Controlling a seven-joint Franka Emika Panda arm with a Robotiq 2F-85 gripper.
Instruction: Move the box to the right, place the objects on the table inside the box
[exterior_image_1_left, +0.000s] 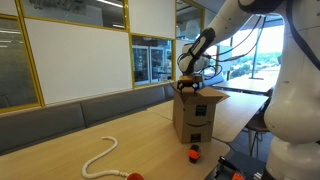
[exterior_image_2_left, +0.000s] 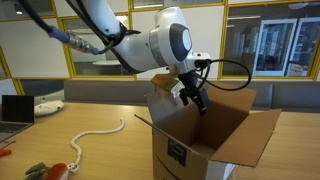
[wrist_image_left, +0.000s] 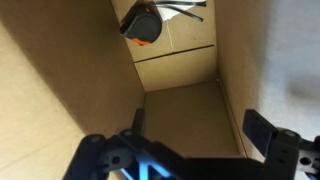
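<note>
One black-and-orange item (wrist_image_left: 142, 22) is inside the box (exterior_image_2_left: 200, 150), my pincer (wrist_image_left: 200, 135) wide over it; the rope (exterior_image_1_left: 100, 156) and orange pieces (exterior_image_1_left: 195, 152) are left on the desk (exterior_image_1_left: 140, 135).

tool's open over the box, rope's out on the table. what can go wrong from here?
1. The tool sits low among the raised flaps of the box. Pulling out sideways could snag a flap and shove the box.
2. The rope on the table is long and limp. Grasped at one spot, an end may well drape over the box wall instead of dropping in.
</note>
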